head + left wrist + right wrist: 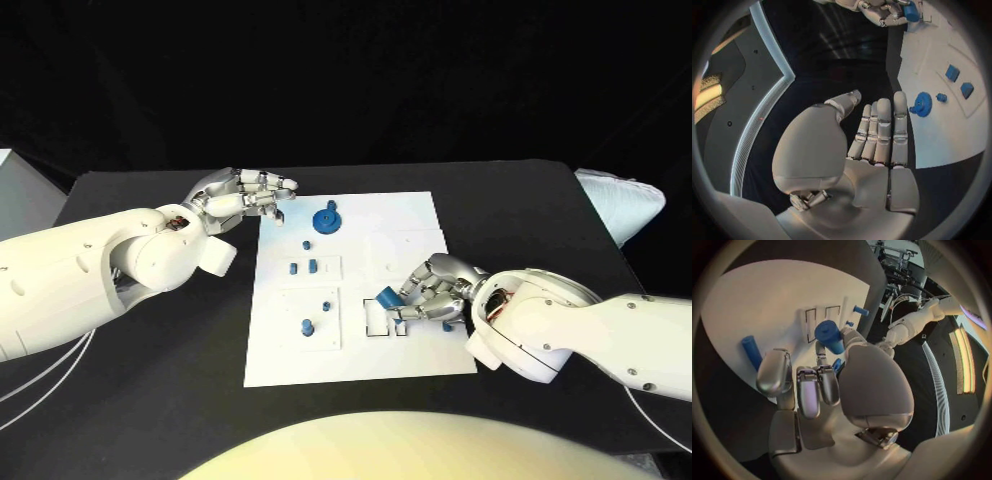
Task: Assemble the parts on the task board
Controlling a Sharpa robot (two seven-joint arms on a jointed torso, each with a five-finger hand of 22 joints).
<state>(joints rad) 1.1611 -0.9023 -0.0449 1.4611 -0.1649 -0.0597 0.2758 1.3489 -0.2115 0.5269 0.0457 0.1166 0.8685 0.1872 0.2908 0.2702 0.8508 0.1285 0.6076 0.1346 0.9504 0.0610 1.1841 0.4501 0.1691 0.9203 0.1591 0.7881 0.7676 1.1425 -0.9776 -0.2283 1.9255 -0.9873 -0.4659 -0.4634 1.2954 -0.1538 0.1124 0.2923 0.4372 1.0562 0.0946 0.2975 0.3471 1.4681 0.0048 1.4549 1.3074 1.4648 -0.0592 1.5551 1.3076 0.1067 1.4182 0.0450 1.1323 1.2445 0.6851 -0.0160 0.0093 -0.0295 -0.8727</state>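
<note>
right hand point(826, 385) pinching a blue cylinder part point(829, 336) over the white task board point(767, 300), another blue cylinder point(752, 352) lying nearby (plus a small blue peg point(860, 310) further off)

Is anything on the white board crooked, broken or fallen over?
Nothing looks broken or spilled. The task board lies flat, the blue gear and small blue parts sit in place. The right hand holds a blue cylinder over the board; the left hand holds nothing.
</note>
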